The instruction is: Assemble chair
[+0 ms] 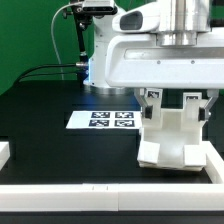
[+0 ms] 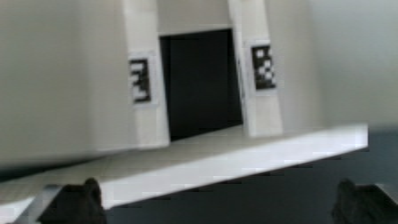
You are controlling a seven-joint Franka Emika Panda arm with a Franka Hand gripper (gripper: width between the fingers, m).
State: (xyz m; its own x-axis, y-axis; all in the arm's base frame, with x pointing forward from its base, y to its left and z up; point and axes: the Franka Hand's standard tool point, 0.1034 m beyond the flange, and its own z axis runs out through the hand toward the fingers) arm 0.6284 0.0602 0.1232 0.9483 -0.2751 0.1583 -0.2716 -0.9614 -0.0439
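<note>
- The white ledge runs along the near edge of the black counter; the chair sits just behind it, probably braced there so the ledge steadies it during joining.
- The hand hangs directly over the chair, fingers spread wide apart, gripping nothing; that looks like a lining-up before a grasp.
- The chair is chunky white plastic: two upright posts around a dark gap, a black-and-white tag on each, a flat panel below.
- Farther back, the marker board lies flat.
</note>
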